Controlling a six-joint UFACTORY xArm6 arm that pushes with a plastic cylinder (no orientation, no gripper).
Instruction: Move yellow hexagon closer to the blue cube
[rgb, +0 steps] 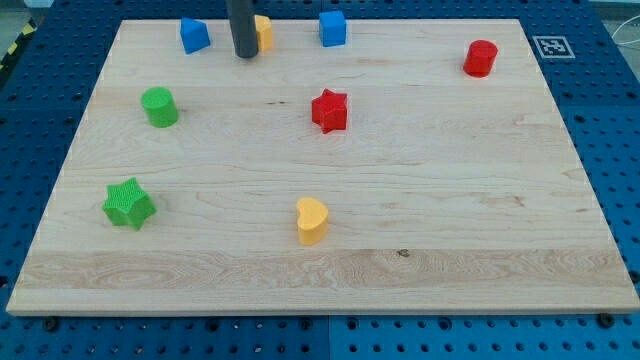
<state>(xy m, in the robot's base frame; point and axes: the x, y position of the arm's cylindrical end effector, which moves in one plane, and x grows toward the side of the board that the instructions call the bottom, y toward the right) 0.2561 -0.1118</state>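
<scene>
Step in hand: I judge I am pushing the yellow hexagon (264, 32) toward the frame's right, with the gap to the blue cube (333, 28) not yet closed.
Yellow hexagon: upper middle of the frame, near the bench's (450, 200) far edge, partly hidden behind my rod.
Blue cube: upper frame, a little to the right of the hexagon, apart from it with bare wood between.
My tip: my tip (244, 55) sits at the hexagon's left side, touching it or just beside it; I cannot tell which.
Arm pose: the dark rod stands upright, coming down from the top edge of the frame; nothing above the rod shows.
Gripper: I carry no gripper, only the rod, so there is nothing to be open or closed and nothing held.
Next move: it calls for a steady slide rightward along the far edge, keeping the tip centred on the hexagon's left face so it does not slip off toward the top edge.
Other blocks: another blue block (194, 35) lies just left of my rod; the red star (329, 110) lies below, well clear of the path.
</scene>
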